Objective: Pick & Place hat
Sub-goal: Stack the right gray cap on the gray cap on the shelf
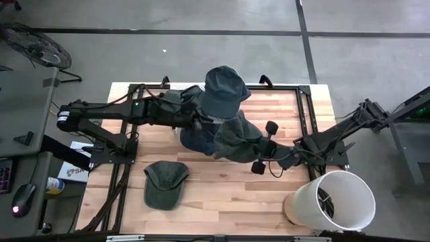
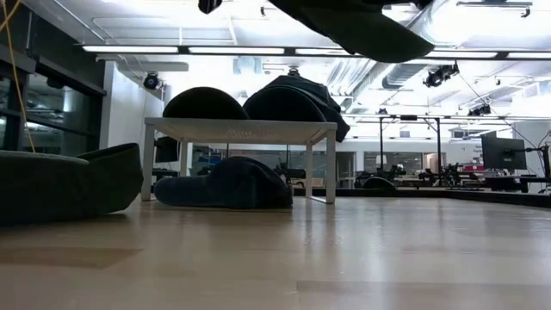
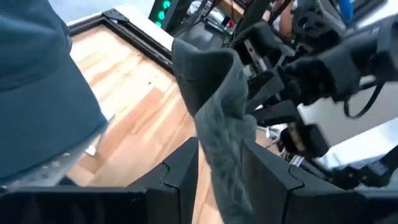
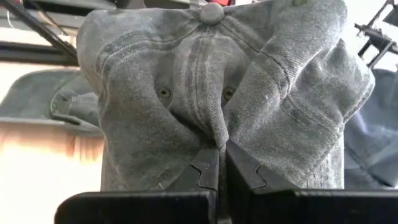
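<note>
A grey-green cap hangs in the air over the middle of the table between both grippers; the low view shows it overhead. My left gripper comes from the left and is part open around its cloth. My right gripper comes from the right and is shut on it. A blue hat sits on top of more blue cloth just beyond the held cap. A second green cap lies flat on the table near its front-left. My left gripper has a standing fold of the grey-green cap's cloth between its two part-open fingers; which part of the cap this is cannot be told. The cloth rises past the fingertips, lifted clear of the table. My right gripper pinches a gathered fold of the cap's crown, below the top button, between its two fingers. The fingers come level from the table's right. The crown bunches up around them, and the cap is off the table.
A white bucket stands at the table's front-right corner, with something dark inside. Black frame rails run along the table's far and side edges. Bare wood lies between the green cap and the bucket.
</note>
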Controlling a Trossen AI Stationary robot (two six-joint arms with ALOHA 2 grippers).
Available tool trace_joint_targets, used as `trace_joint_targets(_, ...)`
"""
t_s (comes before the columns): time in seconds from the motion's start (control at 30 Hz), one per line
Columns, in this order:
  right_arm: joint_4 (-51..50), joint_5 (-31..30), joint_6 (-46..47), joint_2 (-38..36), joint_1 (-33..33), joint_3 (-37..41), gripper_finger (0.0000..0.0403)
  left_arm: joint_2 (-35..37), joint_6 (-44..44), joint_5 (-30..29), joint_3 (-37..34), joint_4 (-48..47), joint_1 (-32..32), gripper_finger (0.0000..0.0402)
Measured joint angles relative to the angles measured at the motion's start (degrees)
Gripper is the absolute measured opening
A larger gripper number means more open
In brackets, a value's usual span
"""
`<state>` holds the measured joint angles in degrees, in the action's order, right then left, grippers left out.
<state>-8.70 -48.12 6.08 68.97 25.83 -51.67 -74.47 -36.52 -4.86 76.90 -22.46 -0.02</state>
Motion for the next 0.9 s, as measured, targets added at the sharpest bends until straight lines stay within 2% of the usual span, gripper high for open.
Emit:
trace_joint_targets(0.23, 0.67, 0.38, -4.76, -0.03, -2.18, -0.01, 0.0000, -0.80, -8.73, 1.39, 0.02, 0.23, 0.01, 0.0117)
trace_joint_targets(0.57, 3.74, 6.20, -8.88, -0.09, -5.31, -0.02, 0.0000, -3.02, -9.24, 1.58, 0.05, 0.69, -0.01, 0.0117)
trace_joint_targets(0.9, 3.86, 8.25, -9.59, -0.09, -6.76, -0.03, 0.0000, -5.09, -9.24, 4.29, 0.08, 2.96, -0.01, 0.0117)
